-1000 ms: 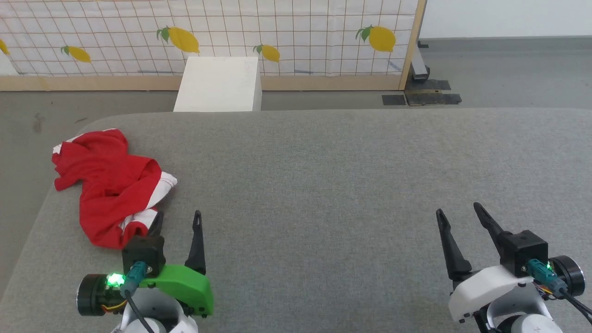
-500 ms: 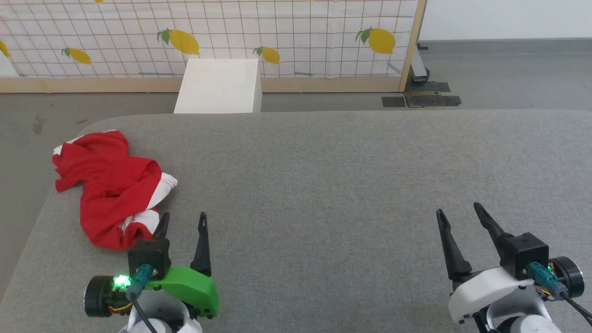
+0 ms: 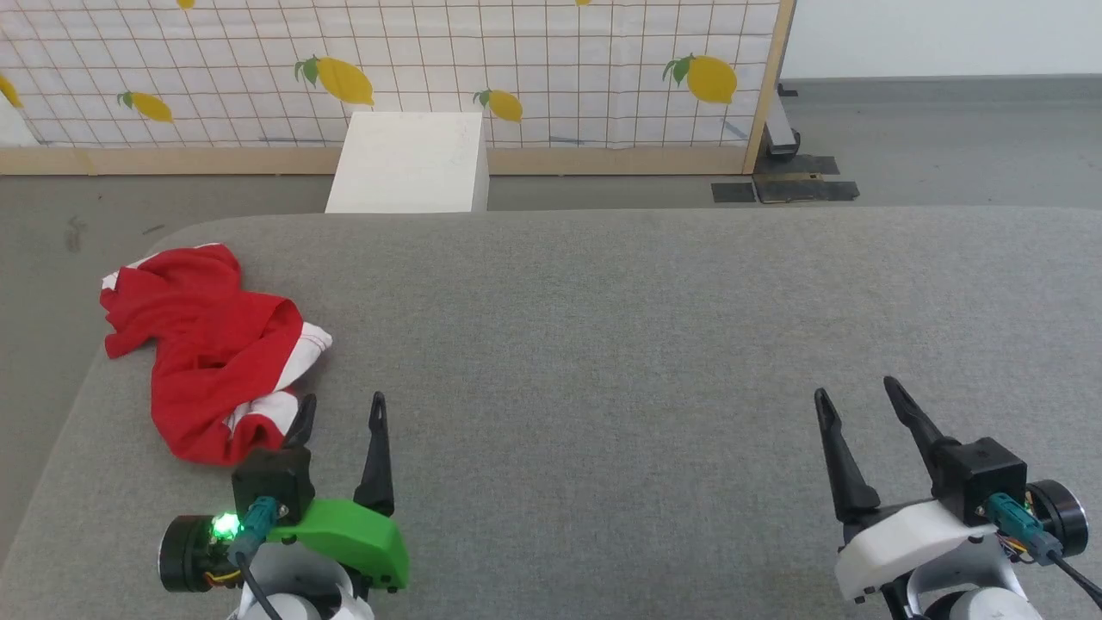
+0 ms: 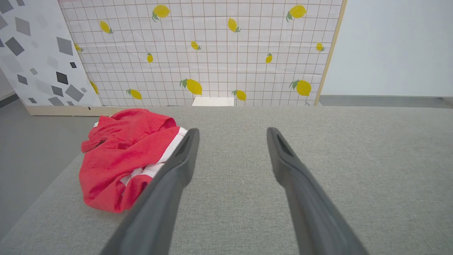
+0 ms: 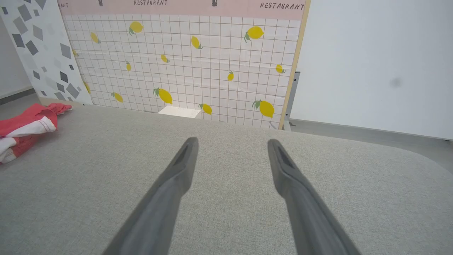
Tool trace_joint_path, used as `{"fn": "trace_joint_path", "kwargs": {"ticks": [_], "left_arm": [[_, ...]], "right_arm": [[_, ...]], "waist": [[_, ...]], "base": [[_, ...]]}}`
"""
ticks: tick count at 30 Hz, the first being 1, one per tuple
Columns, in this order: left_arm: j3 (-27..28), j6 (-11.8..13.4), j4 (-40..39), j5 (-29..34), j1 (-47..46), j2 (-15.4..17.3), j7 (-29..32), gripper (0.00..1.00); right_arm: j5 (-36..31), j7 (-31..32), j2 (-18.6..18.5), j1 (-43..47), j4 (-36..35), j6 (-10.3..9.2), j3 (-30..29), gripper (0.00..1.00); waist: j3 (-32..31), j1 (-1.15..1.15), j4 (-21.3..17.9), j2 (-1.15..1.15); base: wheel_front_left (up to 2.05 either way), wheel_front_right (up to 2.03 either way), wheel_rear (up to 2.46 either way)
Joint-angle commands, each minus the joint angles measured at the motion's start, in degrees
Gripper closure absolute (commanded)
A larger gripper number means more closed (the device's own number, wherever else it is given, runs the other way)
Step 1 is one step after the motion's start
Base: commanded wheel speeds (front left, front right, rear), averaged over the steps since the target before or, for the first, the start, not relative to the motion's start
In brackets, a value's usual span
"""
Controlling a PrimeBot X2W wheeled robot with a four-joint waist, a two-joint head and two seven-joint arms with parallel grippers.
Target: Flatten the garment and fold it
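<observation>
Where the grey cloth-covered desk (image 3: 603,344) spreads across your head view, it carries one thing, and that sits far over at the left edge. Behind the desk you have a lemon-print grid screen (image 3: 516,52) with a white block (image 3: 405,164) on the floor at its foot.

The garment (image 3: 207,344) lies crumpled in a long heap, bright red, with white patches showing along the side nearer the middle of the desk. It is neither flattened nor folded.

Your left hand (image 3: 343,398) sits just beside the heap's near end with its two fingers spread wide and nothing between them. The outer finger does not touch the white patch. Your right hand (image 3: 854,387) is well apart at the other side, equally spread and empty, over bare desk.

Your left wrist view has that finger overlapping the cloth. Your right wrist view catches the garment at its left edge and the word RESTAURANT atop the screen.
</observation>
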Motion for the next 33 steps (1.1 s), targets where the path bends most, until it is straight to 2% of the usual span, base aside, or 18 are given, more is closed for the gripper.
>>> {"fn": "trace_joint_path", "kwargs": {"ticks": [1, 33], "left_arm": [[-0.2, 0.5, 0.4, -0.3, -0.7, 0.0, -0.7, 0.0], [-2.0, 1.4, 4.2, -3.7, -1.4, -0.1, -4.4, 0.0]], "right_arm": [[0.5, -0.7, 0.1, 0.0, 0.2, -0.03, -0.1, 0.0], [1.8, -4.5, 0.1, 0.2, 2.1, -0.06, -0.5, 0.0]], "waist": [[0.0, 0.0, 0.0, 0.0], [-0.9, 0.0, 0.1, 0.0]], "base": [[0.0, 0.0, 0.0], [0.0, 0.0, 0.0]]}}
